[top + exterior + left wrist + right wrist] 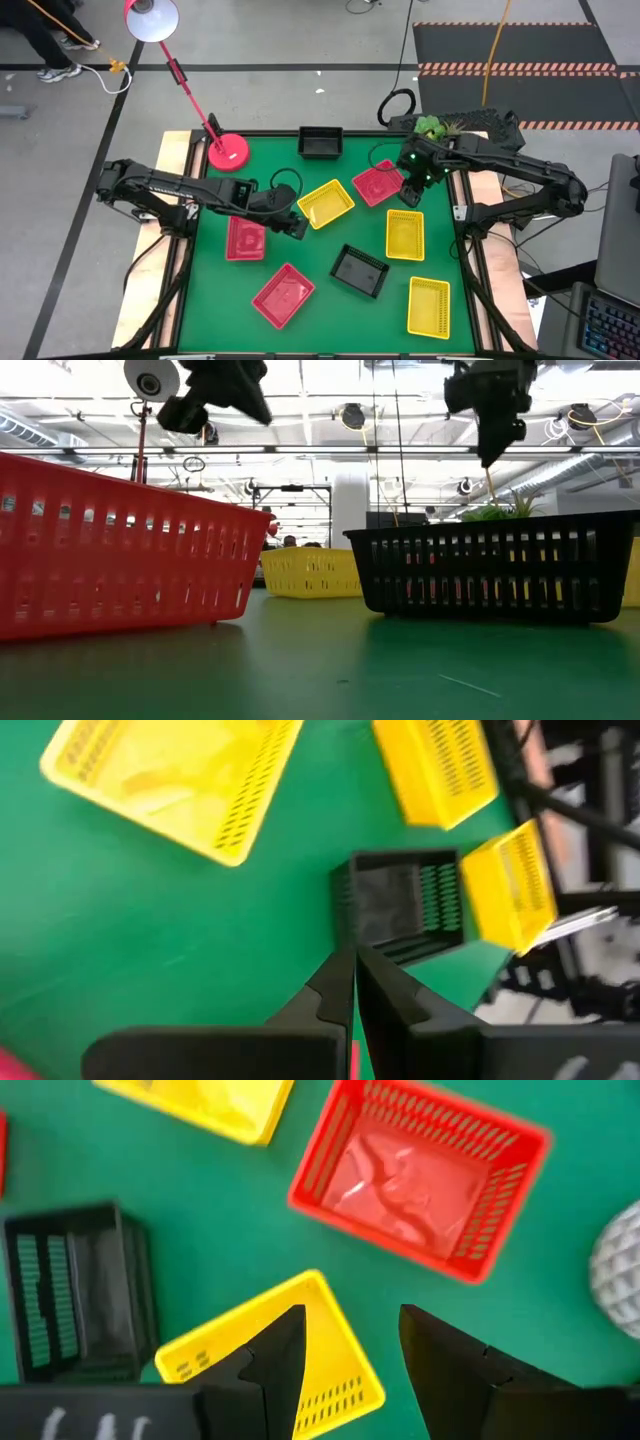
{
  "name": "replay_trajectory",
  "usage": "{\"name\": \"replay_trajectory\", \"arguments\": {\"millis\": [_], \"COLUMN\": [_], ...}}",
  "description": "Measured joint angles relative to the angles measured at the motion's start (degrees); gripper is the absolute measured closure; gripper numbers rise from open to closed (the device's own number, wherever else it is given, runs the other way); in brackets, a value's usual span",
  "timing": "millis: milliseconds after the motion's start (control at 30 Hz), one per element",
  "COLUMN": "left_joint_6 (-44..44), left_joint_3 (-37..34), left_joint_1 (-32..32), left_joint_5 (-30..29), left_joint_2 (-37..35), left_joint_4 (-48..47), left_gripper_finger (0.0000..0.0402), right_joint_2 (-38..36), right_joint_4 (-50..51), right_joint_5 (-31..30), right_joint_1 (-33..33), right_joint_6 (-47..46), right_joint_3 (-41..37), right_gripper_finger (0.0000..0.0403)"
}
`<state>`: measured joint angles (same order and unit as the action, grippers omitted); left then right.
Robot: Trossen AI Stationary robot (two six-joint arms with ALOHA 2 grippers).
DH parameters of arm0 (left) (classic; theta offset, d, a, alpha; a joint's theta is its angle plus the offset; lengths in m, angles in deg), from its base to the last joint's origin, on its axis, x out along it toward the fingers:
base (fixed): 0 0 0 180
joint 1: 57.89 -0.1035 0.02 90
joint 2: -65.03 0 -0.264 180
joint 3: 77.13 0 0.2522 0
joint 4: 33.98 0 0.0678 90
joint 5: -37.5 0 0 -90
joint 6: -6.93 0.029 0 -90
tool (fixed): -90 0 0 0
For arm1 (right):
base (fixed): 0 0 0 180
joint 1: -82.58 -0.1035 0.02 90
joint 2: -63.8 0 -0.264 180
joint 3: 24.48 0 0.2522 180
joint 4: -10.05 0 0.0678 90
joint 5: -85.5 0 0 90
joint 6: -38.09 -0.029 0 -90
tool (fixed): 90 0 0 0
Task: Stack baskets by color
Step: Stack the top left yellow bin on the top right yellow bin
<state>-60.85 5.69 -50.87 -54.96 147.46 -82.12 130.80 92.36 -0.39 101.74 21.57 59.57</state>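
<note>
A green surface [320,300] seen from above carries eight separate baskets, none stacked.

A black basket [321,142] sits at the far edge, centred. A red basket [377,184] lies right of centre toward the far edge, tilted, with a yellow basket [326,203] just beside it, also tilted. Another yellow basket [405,234] lies near the right edge, and a third yellow basket [429,306] sits at the near right corner. A second black basket [360,270] rests in the middle toward the near edge, with open green around it. A red basket [245,238] lies near the left edge and another red basket [283,295] near the near edge, left of centre.

The left claw [297,227] hovers between the left red basket and the central yellow one, fingers together, holding nothing. The right claw [410,192] hangs above the gap between the far red basket and the right yellow basket, fingers apart and empty.

A pink lamp base [228,153] stands at the far left corner.
</note>
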Motion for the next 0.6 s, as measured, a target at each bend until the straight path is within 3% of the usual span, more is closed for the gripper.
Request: {"name": "replay_trajectory", "arguments": {"millis": [300,400,600], "left_joint_6": [-2.95,-3.29,-2.48], "left_joint_3": [0.00,0.00,0.00], "left_joint_1": [2.64,3.68,2.97], "left_joint_5": [-5.94,-9.78,-10.98], "left_joint_2": [0.02,0.02,0.02], "left_joint_4": [6.64,7.63,7.94], "left_gripper_finger": [0.0385,0.0385,0.0385], "right_joint_2": [-2.89,-5.35,-11.78], "right_joint_4": [2.47,4.95,8.96], "right_joint_5": [6.66,8.45,12.78], "right_joint_1": [-0.85,-2.22,-8.57], "right_joint_6": [0.90,-2.46,-14.45], "right_joint_3": [-6.71,-7.61,-7.63], "right_gripper_finger": [0.0245,0.0241,0.0197]}}
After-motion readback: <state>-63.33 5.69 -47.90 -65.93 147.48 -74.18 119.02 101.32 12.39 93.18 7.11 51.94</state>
